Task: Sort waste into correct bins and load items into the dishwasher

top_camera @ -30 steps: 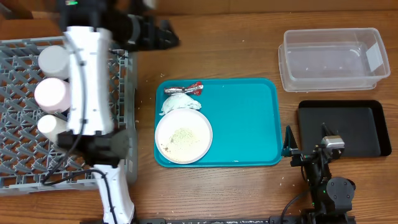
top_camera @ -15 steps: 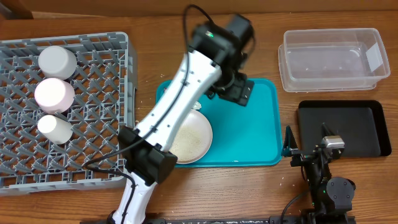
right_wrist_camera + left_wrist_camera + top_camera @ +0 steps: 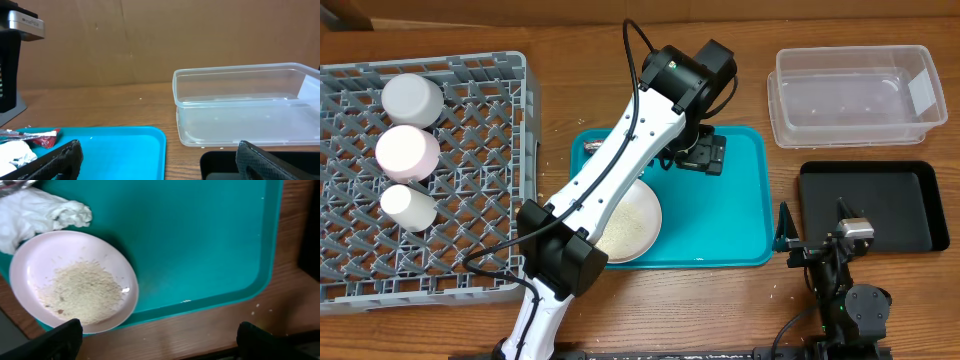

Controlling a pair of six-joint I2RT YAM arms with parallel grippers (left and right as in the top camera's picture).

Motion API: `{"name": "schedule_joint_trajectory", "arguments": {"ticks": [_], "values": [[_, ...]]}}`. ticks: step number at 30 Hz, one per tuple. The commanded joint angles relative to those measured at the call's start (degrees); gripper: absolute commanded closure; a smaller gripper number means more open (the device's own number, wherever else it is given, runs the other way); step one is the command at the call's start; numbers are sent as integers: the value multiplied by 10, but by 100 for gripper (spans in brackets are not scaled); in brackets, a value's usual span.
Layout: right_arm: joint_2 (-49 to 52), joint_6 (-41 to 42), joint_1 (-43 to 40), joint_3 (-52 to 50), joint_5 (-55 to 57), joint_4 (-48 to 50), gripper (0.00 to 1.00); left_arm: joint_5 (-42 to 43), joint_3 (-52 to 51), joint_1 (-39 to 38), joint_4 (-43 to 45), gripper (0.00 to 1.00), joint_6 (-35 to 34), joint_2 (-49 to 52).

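Left fingers (image 3: 55, 342) wide, empty, above teal plastic tray (image 3: 215, 240), likely lining up on crumpled white paper napkin (image 3: 35, 212) beside the crumb-laden round white plate (image 3: 75, 280); right fingers (image 3: 55, 160) wide, parked idle.

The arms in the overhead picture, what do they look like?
The left arm has long white shells between bulky black joints, with a thin black cable looping alongside it. The right arm is all black and compact, with a small silver block on top. Both end in black jaws.
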Motion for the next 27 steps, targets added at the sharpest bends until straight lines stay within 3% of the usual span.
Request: {"name": "schedule_joint_trajectory", "arguments": {"ticks": [1,5,8,10,19,22,24,26,27], "values": [[-6,-4,-2,-6,3,3,0,41,-5,-13,12,3,-12,-2],[-6,-3,-2,-6,3,3,0,28,-5,-22,18,10,-14,-2],[-6,-4,-2,-6,3,3,0,2,-4,-17,12,21,-48,-2],[-6,-4,-2,-6,3,3,0,-9,-3,9,-12,22,-94,-10],[-6,-4,-2,-6,3,3,0,-42,-3,111,-12,23,-93,-135],[-6,-4,-2,-6,3,3,0,-70,-6,143,-13,19,-93,-179],[-6,-4,-2,-6,3,3,0,-84,-12,155,-12,14,-93,-199],[-6,-4,-2,-6,3,3,0,-113,-28,165,-12,0,-92,-219],[-6,-4,-2,-6,3,3,0,-128,-37,172,-12,0,-92,-226]]}}
